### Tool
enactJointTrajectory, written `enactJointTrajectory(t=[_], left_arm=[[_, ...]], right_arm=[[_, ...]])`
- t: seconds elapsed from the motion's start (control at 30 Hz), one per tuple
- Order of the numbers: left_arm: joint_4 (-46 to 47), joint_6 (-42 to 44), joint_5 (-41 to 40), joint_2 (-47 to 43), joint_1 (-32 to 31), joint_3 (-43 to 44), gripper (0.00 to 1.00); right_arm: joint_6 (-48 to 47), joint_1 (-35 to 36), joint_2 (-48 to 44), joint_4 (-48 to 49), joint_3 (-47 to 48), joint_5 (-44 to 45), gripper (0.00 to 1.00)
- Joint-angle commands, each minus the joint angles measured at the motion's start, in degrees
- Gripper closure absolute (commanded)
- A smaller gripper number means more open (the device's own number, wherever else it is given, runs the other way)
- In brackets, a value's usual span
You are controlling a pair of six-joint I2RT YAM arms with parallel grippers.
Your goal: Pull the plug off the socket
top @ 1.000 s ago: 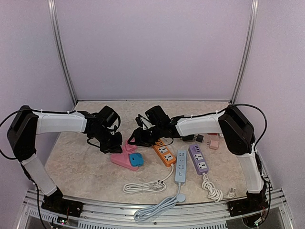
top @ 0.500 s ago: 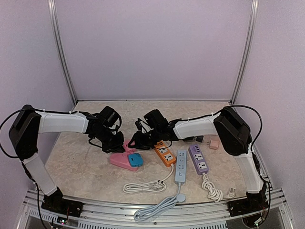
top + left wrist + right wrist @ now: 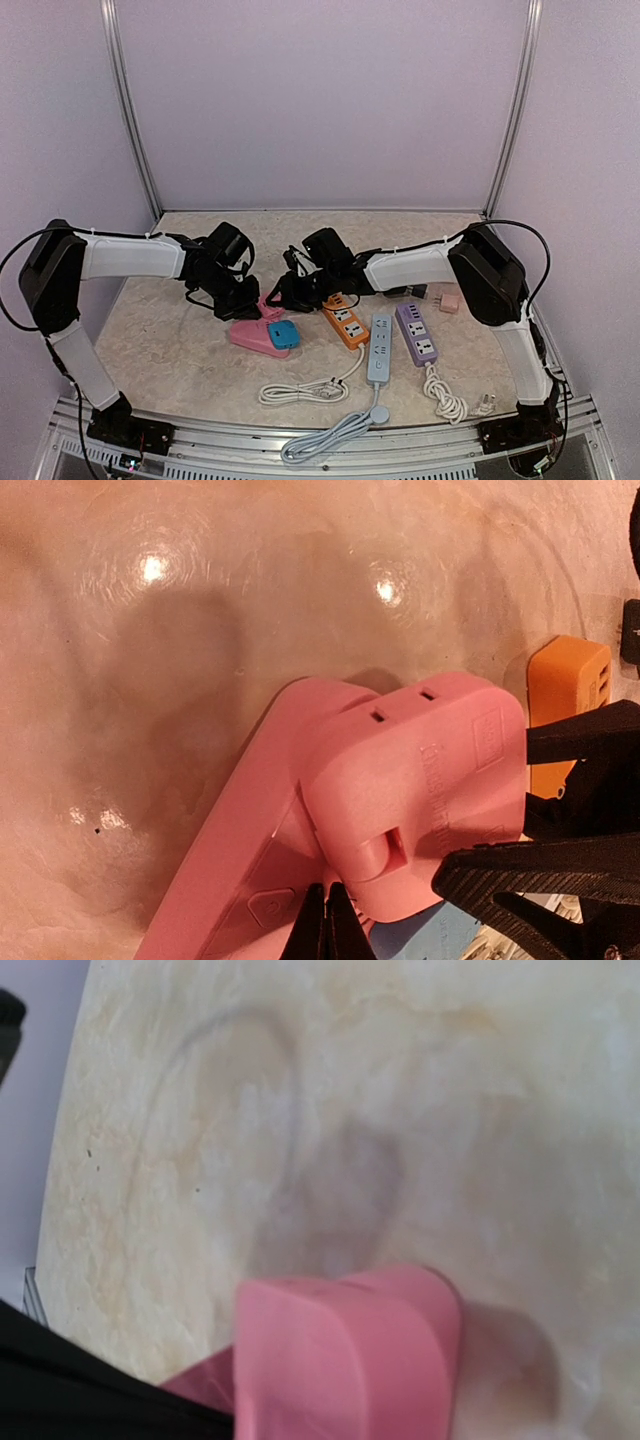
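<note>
A pink power strip, the socket (image 3: 250, 338) (image 3: 240, 850), lies on the table left of centre. A blocky pink plug (image 3: 270, 304) (image 3: 420, 780) (image 3: 350, 1360) sits on its far end, and a blue plug (image 3: 283, 334) (image 3: 430, 935) sits beside that. My left gripper (image 3: 243, 308) (image 3: 326, 920) is shut, with its tips pressed on the strip next to the pink plug. My right gripper (image 3: 280, 296) comes in from the right, and its black fingers (image 3: 540, 870) are still part open at the pink plug's end. I cannot tell whether the plug has lifted from the strip.
Right of the pink strip lie an orange strip (image 3: 345, 322) (image 3: 568, 680), a pale blue strip (image 3: 380, 348) and a purple strip (image 3: 416, 333). Coiled white cords (image 3: 300, 392) trail toward the near edge. A small pink adapter (image 3: 448, 301) and a black plug (image 3: 418, 291) sit behind.
My right arm has shifted slightly left and its jaws have narrowed at the pink plug. The pink strip has slid a little left. The left gripper stays shut in place.
</note>
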Motion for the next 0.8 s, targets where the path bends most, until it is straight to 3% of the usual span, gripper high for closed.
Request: enactJointTrajectory(t=[0.0,0.23,0.5,0.77], left_arm=[[-0.64,0.52,-0.88,3.31,0.15,-0.94,0.98],[-0.69,0.6,-0.93,3.6,0.19,-0.87,0.98],[-0.69,0.6,-1.01,3.85,0.22,-1.03,0.98],[-0.78,0.52,-0.97,3.86,0.22,-0.96,0.98]], right_arm=[[-0.12,1.85,0.97,2.72,2.11,-4.12,0.61],[0.71,2.19,0.76,4.12,1.43,-3.82,0.62],[2.25,2.41,0.32,7.36,-0.51,-4.87,0.7],[2.99,2.61,1.63,8.26,-0.58,-5.76,0.7]])
